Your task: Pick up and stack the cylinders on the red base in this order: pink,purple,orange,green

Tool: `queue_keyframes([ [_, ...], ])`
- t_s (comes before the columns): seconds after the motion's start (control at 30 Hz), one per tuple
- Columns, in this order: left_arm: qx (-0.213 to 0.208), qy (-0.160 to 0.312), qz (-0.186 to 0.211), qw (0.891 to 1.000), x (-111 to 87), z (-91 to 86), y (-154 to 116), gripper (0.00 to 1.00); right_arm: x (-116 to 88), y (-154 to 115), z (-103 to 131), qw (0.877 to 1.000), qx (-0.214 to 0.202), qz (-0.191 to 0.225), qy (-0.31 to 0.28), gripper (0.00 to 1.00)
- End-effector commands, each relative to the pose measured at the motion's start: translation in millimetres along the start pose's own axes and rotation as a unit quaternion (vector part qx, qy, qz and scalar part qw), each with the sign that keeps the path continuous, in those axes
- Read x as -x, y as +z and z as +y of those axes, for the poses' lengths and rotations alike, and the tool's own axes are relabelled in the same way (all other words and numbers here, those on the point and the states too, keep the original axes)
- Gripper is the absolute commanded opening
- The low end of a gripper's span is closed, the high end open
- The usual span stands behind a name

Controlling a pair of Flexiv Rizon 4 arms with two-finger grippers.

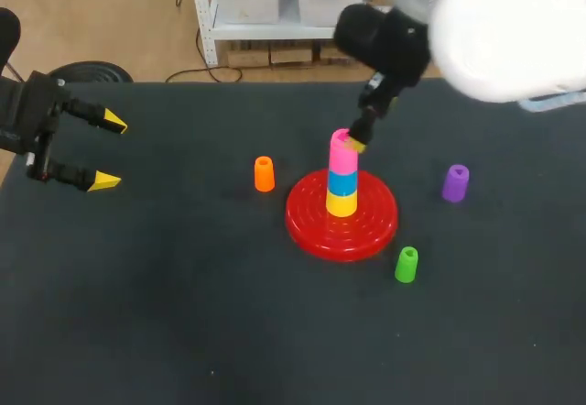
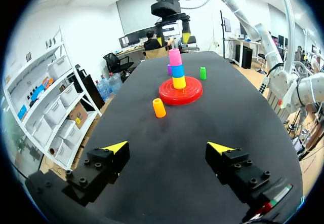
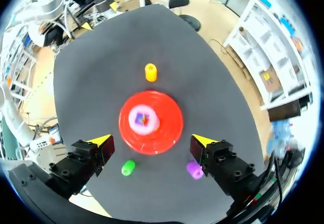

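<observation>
A: Where do things stand on the table (image 1: 183, 313)?

B: The right arm (image 1: 494, 29) comes in from the upper right of the head view and ends over the red base (image 1: 307, 222), just right of centre. On the base stand a yellow cylinder (image 1: 341, 205), a blue cylinder (image 1: 342, 183) and, on top, the pink cylinder (image 1: 343, 158). So pink looks placed.

A: And the right claw (image 3: 152, 142)?

B: Spread wide. In its own view both yellow tips stand clear of the pink top, one on each side, holding nothing. The left claw (image 1: 110, 152), at the left edge of the head view, is also wide and empty.

A: Then purple is next. Where is it?

B: The purple cylinder (image 1: 455, 183) stands upright at the right of the head view, apart from the base. The orange cylinder (image 1: 264, 174) is left of the base, and the green cylinder (image 1: 406, 265) is at its lower right.

A: How will purple handle?

B: My guess is light, stiff plastic with smooth, rounded sides, so it could slip or tip if nudged off-centre. I'd come down from above and pinch it across the middle of its sides, keeping it upright for seating on pink.
</observation>
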State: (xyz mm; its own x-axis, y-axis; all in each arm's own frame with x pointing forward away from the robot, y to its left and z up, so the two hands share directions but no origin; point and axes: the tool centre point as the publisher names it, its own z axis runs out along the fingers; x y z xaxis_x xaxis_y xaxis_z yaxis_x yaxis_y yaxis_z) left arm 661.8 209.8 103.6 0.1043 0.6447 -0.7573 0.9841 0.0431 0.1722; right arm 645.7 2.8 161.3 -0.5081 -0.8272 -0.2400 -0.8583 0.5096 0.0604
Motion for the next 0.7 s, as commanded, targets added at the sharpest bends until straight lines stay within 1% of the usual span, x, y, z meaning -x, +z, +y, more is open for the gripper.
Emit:
queue_keyframes([
  [0.03, 0.001, 0.001, -0.001, 1.000, -0.9, -0.5, 0.4, 1.00, -50.1, -20.5, 2.8, 0.999, -0.038, -0.022, 0.026, 1.00],
  [0.1, 0.001, 0.001, -0.001, 1.000, -0.9, -0.5, 0.4, 1.00, -63.1, -22.1, -1.2, 0.998, -0.040, -0.018, 0.044, 1.00],
  [0.17, 0.001, 0.001, -0.001, 1.000, -0.9, -0.5, 0.4, 1.00, -75.5, -18.4, -5.5, 0.997, -0.044, 0.002, 0.060, 1.00],
  [0.2, 0.001, 0.001, -0.001, 1.000, -0.9, -0.5, 0.4, 1.00, -78.6, -16.9, -6.1, 0.997, -0.043, 0.005, 0.064, 1.00],
  [0.23, 0.001, 0.001, -0.001, 1.000, -0.9, -0.5, 0.4, 1.00, -84.5, -12.6, -7.4, 0.996, -0.042, 0.017, 0.072, 1.00],
  [0.3, 0.001, 0.001, -0.001, 1.000, -0.9, -0.5, 0.4, 1.00, -93.6, -5.1, -9.9, 0.996, -0.041, 0.027, 0.079, 1.00],
  [0.37, 0.001, 0.001, -0.001, 1.000, -0.9, -0.5, 0.4, 1.00, -99.0, 2.1, -10.0, 0.995, -0.042, 0.033, 0.086, 1.00],
  [0.43, 0.001, 0.001, -0.001, 1.000, -0.9, -0.5, 0.4, 1.00, -106.4, 11.0, -12.7, 0.993, -0.047, 0.053, 0.090, 1.00],
  [0.53, 0.001, 0.001, -0.001, 1.000, -0.9, -0.5, 0.4, 1.00, -114.4, 23.8, -16.8, 0.993, -0.044, 0.064, 0.093, 1.00],
  [0.67, 0.001, 0.001, -0.001, 1.000, -0.9, -0.5, 0.4, 1.00, -125.2, 34.0, -25.4, 0.991, -0.043, 0.068, 0.103, 1.00],
  [0.7, 0.001, 0.001, -0.001, 1.000, -0.9, -0.5, 0.4, 1.00, -127.9, 36.2, -27.8, 0.990, -0.049, 0.074, 0.106, 1.00],
])
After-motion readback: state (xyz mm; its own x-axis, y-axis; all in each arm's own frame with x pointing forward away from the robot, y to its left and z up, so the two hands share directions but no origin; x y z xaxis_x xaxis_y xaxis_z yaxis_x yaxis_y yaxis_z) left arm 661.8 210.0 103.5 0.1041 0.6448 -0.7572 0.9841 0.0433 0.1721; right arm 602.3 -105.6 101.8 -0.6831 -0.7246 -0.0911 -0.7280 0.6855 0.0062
